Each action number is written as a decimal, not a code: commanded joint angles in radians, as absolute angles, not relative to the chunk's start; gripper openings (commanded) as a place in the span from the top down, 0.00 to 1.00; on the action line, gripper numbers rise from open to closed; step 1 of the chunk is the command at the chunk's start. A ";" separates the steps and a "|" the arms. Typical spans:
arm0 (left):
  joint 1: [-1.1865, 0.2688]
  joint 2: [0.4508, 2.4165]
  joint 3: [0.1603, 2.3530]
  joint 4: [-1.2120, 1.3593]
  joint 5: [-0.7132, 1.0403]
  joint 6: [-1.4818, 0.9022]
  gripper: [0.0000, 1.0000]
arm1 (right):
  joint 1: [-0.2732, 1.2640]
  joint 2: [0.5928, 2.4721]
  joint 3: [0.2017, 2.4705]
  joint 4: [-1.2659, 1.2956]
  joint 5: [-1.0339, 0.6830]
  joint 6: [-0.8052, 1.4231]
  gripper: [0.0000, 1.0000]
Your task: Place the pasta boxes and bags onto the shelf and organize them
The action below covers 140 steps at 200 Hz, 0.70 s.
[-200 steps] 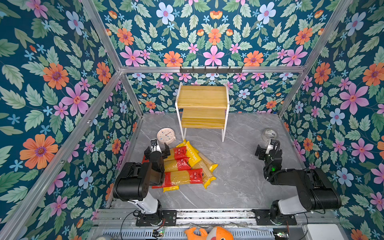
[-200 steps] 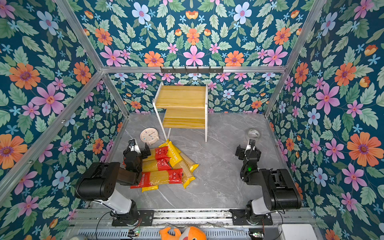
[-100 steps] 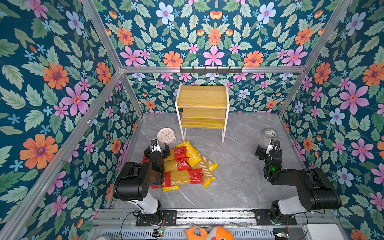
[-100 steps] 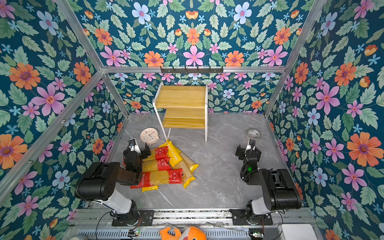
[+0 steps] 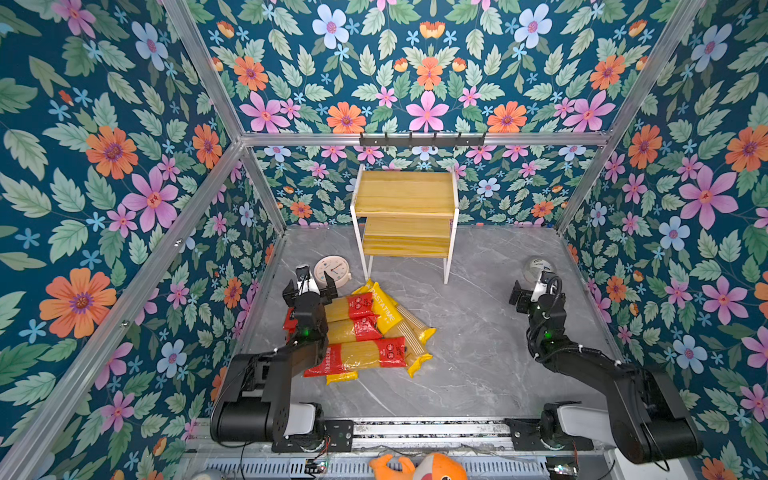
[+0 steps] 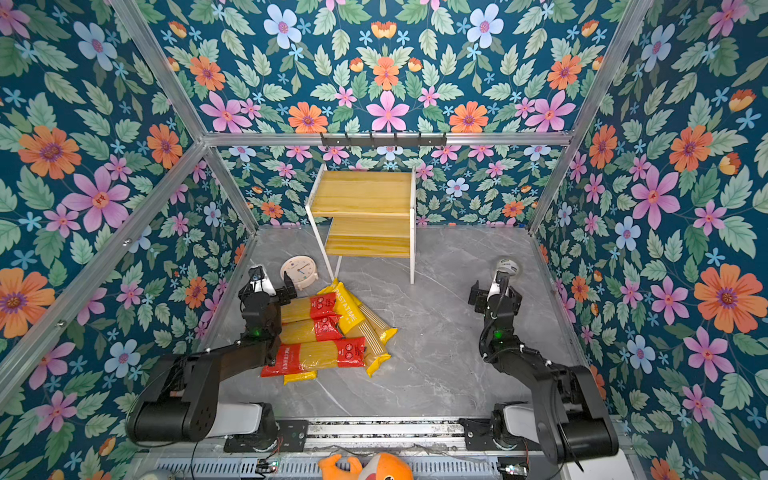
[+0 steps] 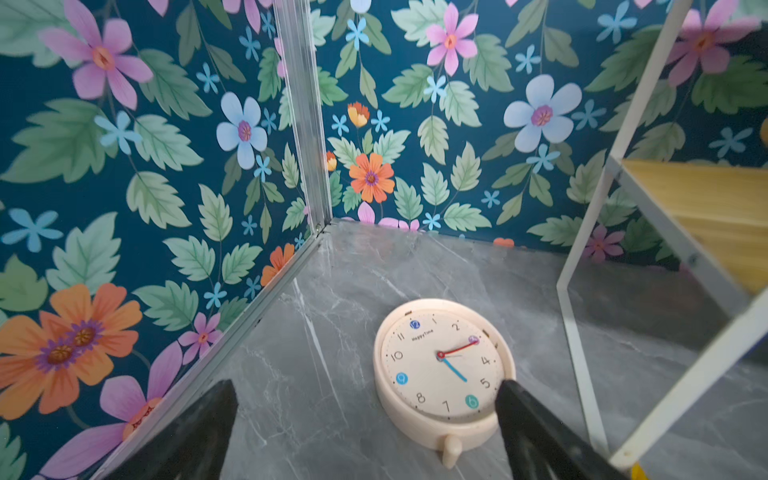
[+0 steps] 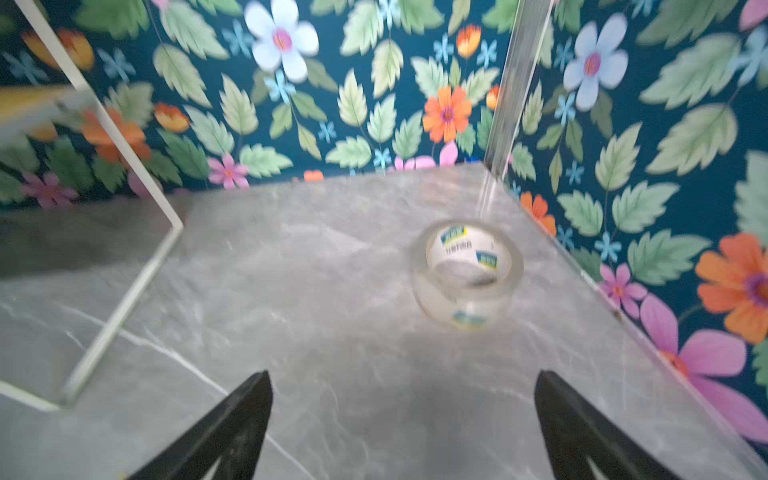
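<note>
Spaghetti packets point(image 5: 365, 332) lie heaped left of centre on the table point(image 5: 478, 361), just in front of the two-tier shelf point(image 5: 405, 195) at the far wall. The left gripper point(image 5: 309, 289), by the heap, and the right gripper point(image 5: 536, 291), near a tape roll point(image 5: 536, 266), gape wide and hold nothing.

Yellow pasta packet point(image 5: 384, 309): "PASTATIME". Clock point(image 7: 442, 365) face: hour numerals, brand "HappyTime". Tape roll point(image 8: 467, 266) label: blurred, unreadable.
</note>
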<state>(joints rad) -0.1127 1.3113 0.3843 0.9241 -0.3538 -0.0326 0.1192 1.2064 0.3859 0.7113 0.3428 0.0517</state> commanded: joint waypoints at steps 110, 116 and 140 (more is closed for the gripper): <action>-0.492 0.885 0.428 0.382 -0.274 -0.412 0.08 | 0.566 1.046 0.693 -0.310 -0.031 0.783 0.28; -0.492 0.900 0.453 0.347 -0.249 -0.419 0.11 | 0.617 1.072 0.711 -0.317 -0.034 0.788 0.29; -0.500 0.999 0.565 0.162 -0.186 -0.481 0.19 | 0.818 1.214 0.806 -0.357 -0.053 0.811 0.33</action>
<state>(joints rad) -0.4946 0.9413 0.4976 0.2939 -0.3233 -0.4118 0.6796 1.1164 0.7357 -0.2760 -0.0227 0.7559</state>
